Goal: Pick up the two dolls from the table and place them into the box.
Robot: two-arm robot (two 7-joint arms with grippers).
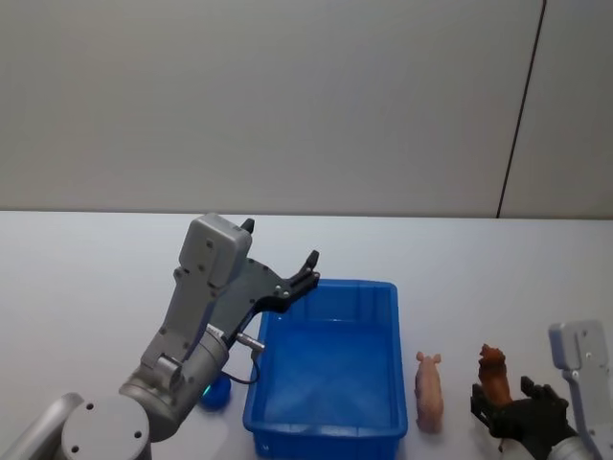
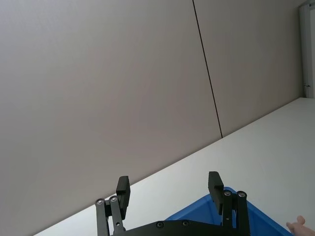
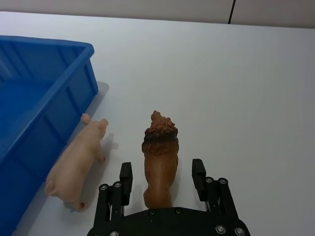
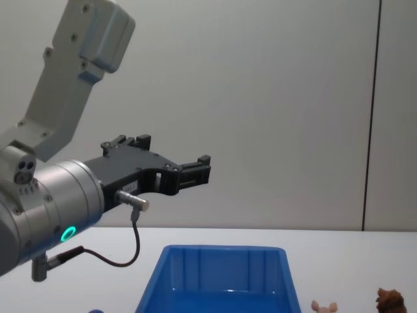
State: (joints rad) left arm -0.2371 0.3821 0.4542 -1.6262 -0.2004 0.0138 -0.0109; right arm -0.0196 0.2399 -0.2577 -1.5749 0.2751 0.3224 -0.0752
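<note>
The right gripper (image 3: 162,168) is down low at the near right part of the table (image 1: 96,287). Its two black fingers (image 3: 126,179) are wide apart. The brown doll (image 3: 160,147) is right between them. One finger is on each side of the doll's back half (you can see a little bit of white table on both sides, so the fingers are not squeezing it). The doll's shaggy head points to the far side of the table.

The pink doll (image 3: 78,164) is on the table just to the left of the brown doll. They are near each other but do not touch. The pink doll is between the brown doll and the box (image 1: 326,441), just beside the box's right wall. Its head, with its little ears, points to the far side too.

The box is big and blue. It sits on the near middle of the table.

The left gripper (image 2: 169,184) is up in the air over the far left corner of the box. Its fingers are wide apart too, with only air between them. It touches nothing. Behind it is a plain grey wall (image 1: 287,96).

A small blue round thing (image 1: 218,391) is on the table just left of the box, partly hidden by the left arm.
</note>
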